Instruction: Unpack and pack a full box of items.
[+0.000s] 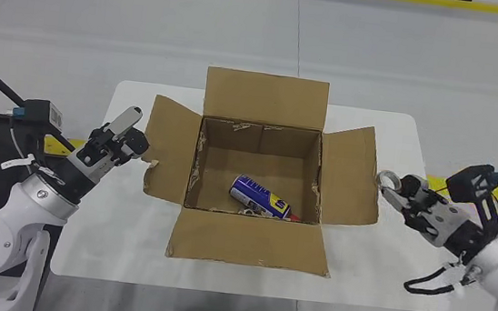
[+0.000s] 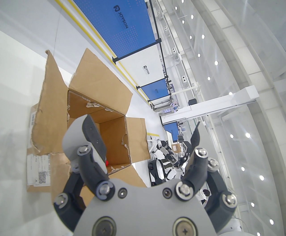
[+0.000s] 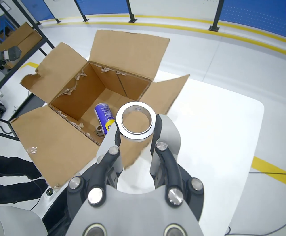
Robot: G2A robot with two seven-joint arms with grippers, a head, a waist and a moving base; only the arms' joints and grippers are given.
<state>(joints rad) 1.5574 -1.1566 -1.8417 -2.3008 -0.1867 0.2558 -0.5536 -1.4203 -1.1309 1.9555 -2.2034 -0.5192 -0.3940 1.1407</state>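
At the left of the top view the left gripper (image 1: 132, 134) hangs over the table's (image 1: 375, 260) edge, just beside the box's (image 1: 265, 93) torn left flap; its pincer is spread wide with nothing in it, as the left wrist view confirms (image 2: 143, 136). In the centre the cardboard box stands with all four flaps folded outward; on its floor, toward the lower right, a blue spray can (image 1: 261, 197) lies on its side with the red cap pointing right, and a small metal fitting (image 1: 250, 210) sits touching or just beside it. At the right of the frame the right gripper (image 1: 390, 187) is closed on a metal ring (image 1: 388, 181), held above the table just beside the outer edge of the right flap; the right wrist view shows the pads pressed on opposite sides of the ring's outer wall (image 3: 136, 121).

The ring looks stiff, smooth and probably heavy for its size, so likely slippery; a grip across the outer wall, as now, seems sound if the squeeze is firm. The can looks rigid and thin-walled and would likely roll; it is best taken across the middle of its body, not by the cap.
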